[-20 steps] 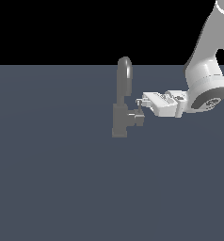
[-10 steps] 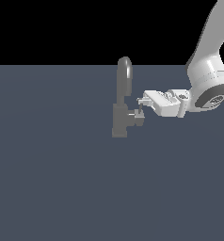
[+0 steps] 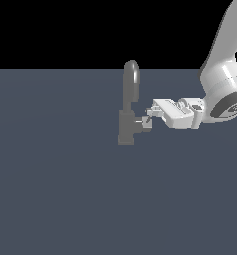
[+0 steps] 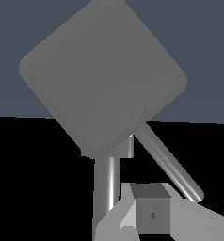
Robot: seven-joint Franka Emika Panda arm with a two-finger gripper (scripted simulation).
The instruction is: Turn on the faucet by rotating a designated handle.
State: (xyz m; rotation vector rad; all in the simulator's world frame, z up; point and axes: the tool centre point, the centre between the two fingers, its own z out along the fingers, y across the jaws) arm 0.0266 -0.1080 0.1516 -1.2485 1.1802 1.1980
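One matte grey faucet (image 3: 127, 124), blocky base, arched spout.

A bare simulated test scene, not a real room.

A flat, uniform slate-blue ground plane (image 3: 56, 189) runs to a straight horizon under a plain black void, with no walls, furniture or clutter. The only objects are a matte grey faucet (image 3: 128, 119) standing alone on that plane and a smooth white robot arm (image 3: 222, 74) reaching in from the exterior view's right. Surfaces are textureless and evenly shaded, as rendered graphics are.
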